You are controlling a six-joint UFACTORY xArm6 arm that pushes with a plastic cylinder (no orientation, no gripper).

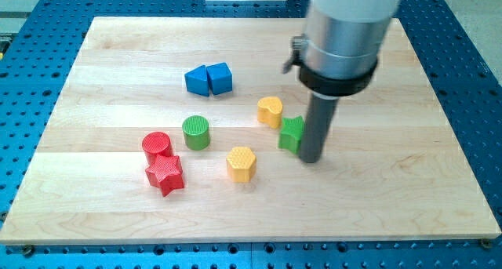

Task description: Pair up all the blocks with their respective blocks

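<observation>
At the green star-like block's three o'clock side your bare rod, no jaws to open, had my tip touching it, so an off-centre shove toward the green cylinder at nine o'clock risked clipping the yellow heart or yellow hexagon.

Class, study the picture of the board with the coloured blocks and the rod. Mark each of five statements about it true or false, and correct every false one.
1. The two blue blocks touch each other. True.
2. My tip stands beside the red cylinder. False: it stands at the green block on the view's right; the red cylinder is far to the view's left.
3. The red cylinder and the red star are close together. True.
4. The green cylinder touches the other green block. False: they lie apart.
5. The two yellow blocks touch. False: the yellow heart and yellow hexagon are apart.
</observation>
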